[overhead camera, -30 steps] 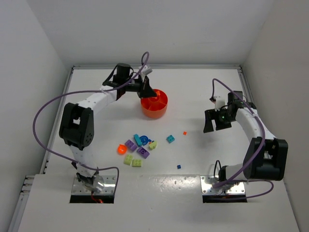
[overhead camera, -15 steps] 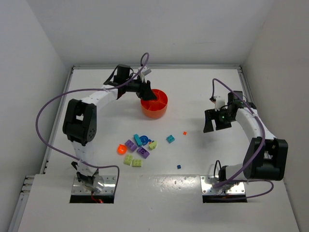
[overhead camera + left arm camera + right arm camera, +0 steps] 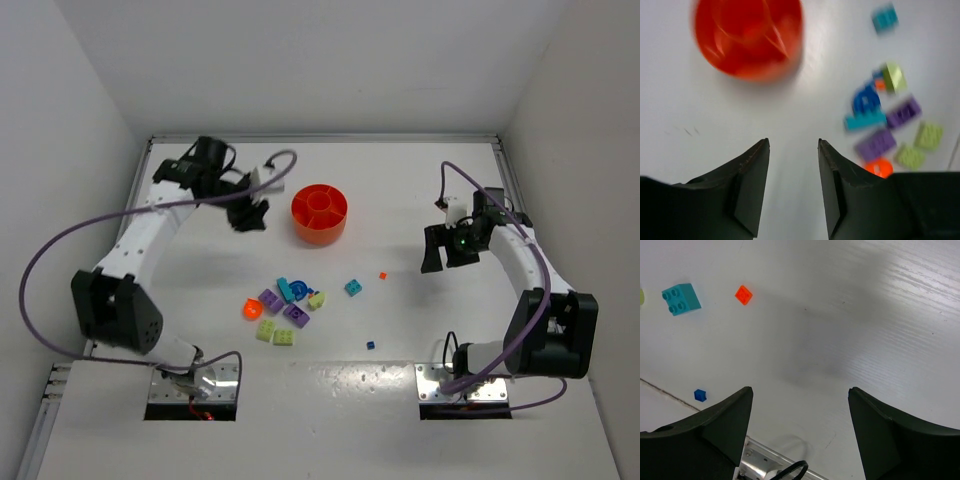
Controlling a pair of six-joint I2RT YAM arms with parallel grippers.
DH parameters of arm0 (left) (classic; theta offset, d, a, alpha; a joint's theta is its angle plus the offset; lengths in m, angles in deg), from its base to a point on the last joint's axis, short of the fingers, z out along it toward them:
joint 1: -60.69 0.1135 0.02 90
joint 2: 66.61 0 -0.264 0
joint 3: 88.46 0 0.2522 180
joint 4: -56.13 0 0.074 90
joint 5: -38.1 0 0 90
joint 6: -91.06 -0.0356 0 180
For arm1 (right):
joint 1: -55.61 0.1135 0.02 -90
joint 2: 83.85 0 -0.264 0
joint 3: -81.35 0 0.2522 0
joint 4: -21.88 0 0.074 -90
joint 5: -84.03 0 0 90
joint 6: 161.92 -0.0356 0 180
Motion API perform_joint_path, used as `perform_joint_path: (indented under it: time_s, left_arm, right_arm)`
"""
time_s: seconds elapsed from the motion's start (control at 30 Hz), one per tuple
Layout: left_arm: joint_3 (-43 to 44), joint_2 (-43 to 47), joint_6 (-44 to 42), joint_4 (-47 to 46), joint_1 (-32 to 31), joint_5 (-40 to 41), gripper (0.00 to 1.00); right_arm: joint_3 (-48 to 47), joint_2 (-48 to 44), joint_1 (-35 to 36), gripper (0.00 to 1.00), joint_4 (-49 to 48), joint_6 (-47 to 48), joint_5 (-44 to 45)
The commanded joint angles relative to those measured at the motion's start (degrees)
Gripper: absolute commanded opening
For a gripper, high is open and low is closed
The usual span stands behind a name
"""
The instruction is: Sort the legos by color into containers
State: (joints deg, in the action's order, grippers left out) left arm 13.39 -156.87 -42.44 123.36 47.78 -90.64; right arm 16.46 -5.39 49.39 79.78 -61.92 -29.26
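The orange bowl [image 3: 318,232] with wedge compartments stands at the back middle of the table and shows blurred in the left wrist view [image 3: 755,70]. My left gripper [image 3: 250,215] hovers to its left, open and empty [image 3: 793,145]. Most legos lie in a loose cluster in front of the bowl: purple bricks [image 3: 270,299] [image 3: 876,145], lime ones [image 3: 267,331] [image 3: 929,135], a round orange piece [image 3: 251,309] [image 3: 879,167] and a blue arch [image 3: 290,290] [image 3: 865,100]. A teal brick [image 3: 353,287] [image 3: 681,298], a tiny orange tile [image 3: 382,274] [image 3: 743,294] and a tiny blue stud [image 3: 370,345] [image 3: 700,395] lie apart. My right gripper [image 3: 447,262] [image 3: 800,390] hangs wide open at the right.
White walls close in the table on the left, back and right. Purple cables loop from both arms. The right arm's metal base plate [image 3: 760,460] lies at the near edge below its jaws.
My left arm swung left, from over the bowl to above the table beside it, and its jaws opened. The right arm has not moved.
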Motion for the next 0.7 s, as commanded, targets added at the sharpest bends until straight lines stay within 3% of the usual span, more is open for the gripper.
perform_joint_path:
  time_s: [0.0,0.03,0.1,0.27,0.47,0.67]
  left_arm:
    - [-12.6,7.3,-25.7,21.0,5.1,8.4,0.49]
    - [-19.7,10.3,-29.3,21.0,6.2,9.7,0.49]
    - [-25.8,17.4,-38.0,21.0,7.7,11.0,0.45]
    - [-37.3,20.4,-43.7,20.1,5.8,12.0,0.42]
    - [-38.6,11.4,-44.4,14.7,5.3,6.8,0.42]
    - [-32.6,0.8,-41.5,11.6,5.8,1.2,0.45]
  right_arm:
    - [-1.7,-1.4,0.2,0.77,-1.0,-0.8,-2.0]
    - [-1.7,-1.4,0.2,0.77,-1.0,-0.8,-2.0]
    - [-1.7,-1.4,0.2,0.77,-1.0,-0.8,-2.6]
    - [-1.7,-1.4,0.2,0.77,-1.0,-0.8,-2.6]
    - [-1.7,-0.8,0.2,0.77,-1.0,-0.8,-1.9]
    - [-1.7,-0.8,0.2,0.77,-1.0,-0.8,-1.4]
